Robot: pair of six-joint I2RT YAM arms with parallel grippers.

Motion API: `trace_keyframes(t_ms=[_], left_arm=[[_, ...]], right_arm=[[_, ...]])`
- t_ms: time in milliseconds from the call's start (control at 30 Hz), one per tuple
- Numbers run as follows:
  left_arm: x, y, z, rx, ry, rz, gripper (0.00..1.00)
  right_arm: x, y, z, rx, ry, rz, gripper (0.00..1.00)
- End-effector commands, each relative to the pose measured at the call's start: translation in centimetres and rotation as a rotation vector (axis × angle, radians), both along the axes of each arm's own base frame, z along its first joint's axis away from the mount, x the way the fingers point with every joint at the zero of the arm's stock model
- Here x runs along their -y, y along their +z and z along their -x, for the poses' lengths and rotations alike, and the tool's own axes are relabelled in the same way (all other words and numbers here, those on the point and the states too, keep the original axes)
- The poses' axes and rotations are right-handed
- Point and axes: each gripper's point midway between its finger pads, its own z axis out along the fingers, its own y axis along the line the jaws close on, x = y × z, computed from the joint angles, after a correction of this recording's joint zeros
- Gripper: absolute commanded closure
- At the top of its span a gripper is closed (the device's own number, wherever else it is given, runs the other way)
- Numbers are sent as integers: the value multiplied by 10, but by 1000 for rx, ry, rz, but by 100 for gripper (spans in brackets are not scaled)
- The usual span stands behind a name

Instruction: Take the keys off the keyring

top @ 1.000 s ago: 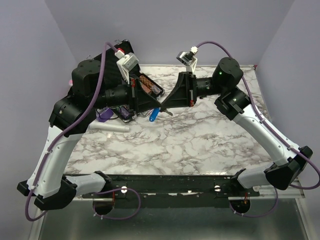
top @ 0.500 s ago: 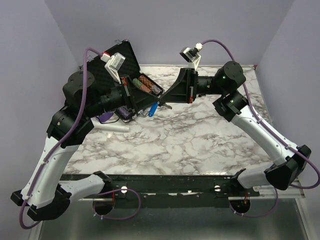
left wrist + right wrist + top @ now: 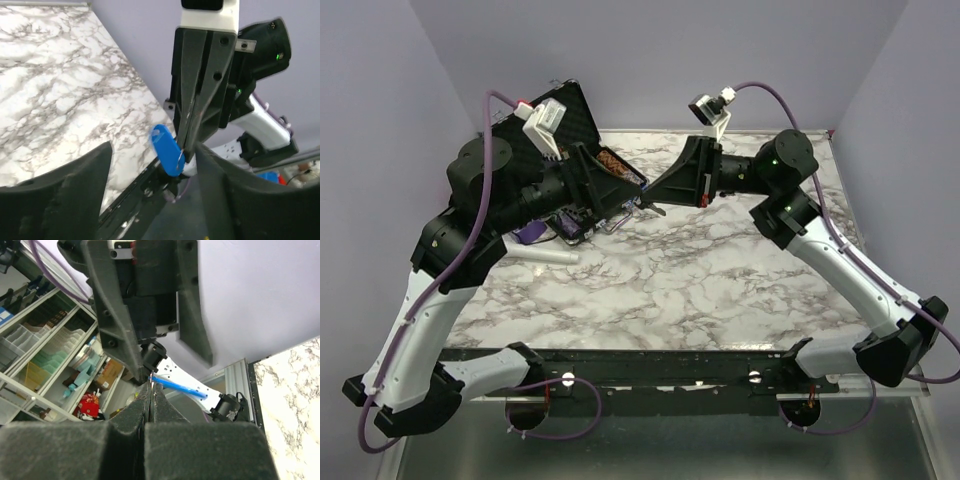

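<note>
Now right end effector (image 3: 183, 150) clenched on keyring (image 3: 167, 149); left end effector (image 3: 152, 147) released; case (image 3: 576, 116) behind.

The tabletop (image 3: 700, 285) is white marble with wiggly grey lines. The keyring (image 3: 169, 154) has a bright blue tag. The cables (image 3: 760, 85) are purple. The walls (image 3: 720, 50) are pale purple.

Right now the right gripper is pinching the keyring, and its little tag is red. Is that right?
Almost. The tag is blue, not red, as the left wrist view shows. The rest stands: the right gripper is pinching the keyring.
</note>
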Motion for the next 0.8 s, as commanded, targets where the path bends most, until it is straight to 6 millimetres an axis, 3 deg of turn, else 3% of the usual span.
trace_keyframes(t_ms=[0, 133, 267, 400, 767], left_arm=[[-17, 4, -5, 73, 68, -117, 16], [-18, 4, -3, 117, 41, -166, 19], [-6, 1, 8, 158, -84, -167, 23], [10, -15, 22, 139, -251, -196, 35], [12, -29, 30, 130, -339, -248, 59]], right_arm=[[6, 4, 7, 63, -27, 25, 99], [6, -15, 10, 69, -5, 126, 99], [9, -30, 13, 63, 15, 203, 99], [11, -44, 21, 29, 72, 233, 99], [16, -42, 36, 13, 133, 200, 99]])
